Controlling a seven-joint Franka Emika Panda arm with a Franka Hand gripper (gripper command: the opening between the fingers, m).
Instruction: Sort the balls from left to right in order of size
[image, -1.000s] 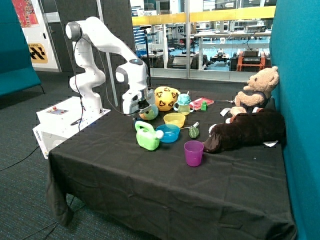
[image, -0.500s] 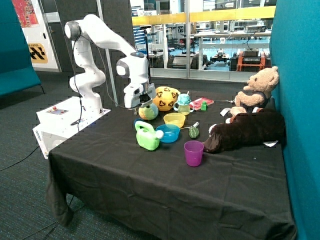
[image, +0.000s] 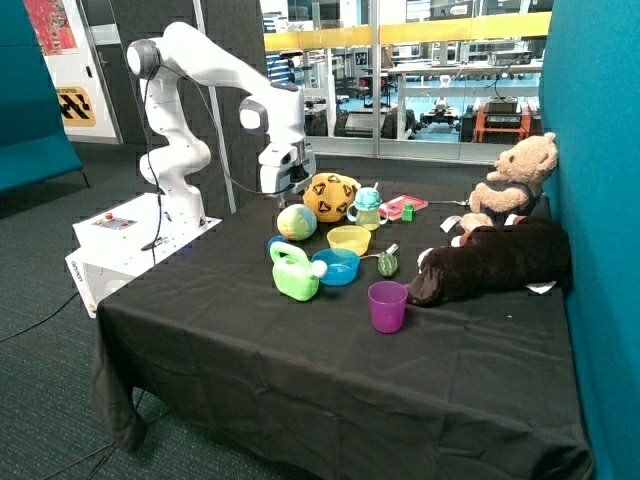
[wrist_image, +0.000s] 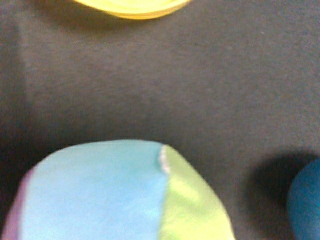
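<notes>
The gripper (image: 287, 187) is hanging above the pastel ball (image: 296, 222), holding nothing; it is open, but I cannot tell how far. That ball is sitting between the small blue ball (wrist_image: 306, 200) and the big yellow ball (image: 333, 197). Sorting looks nearly done; next comes checking the row.

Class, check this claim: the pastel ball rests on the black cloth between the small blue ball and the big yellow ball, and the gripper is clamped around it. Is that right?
Not quite. The outside view shows the gripper lifted clear above the pastel ball, not clamped around it. The ball does rest on the black cloth between the small blue ball and the big yellow ball.
</notes>
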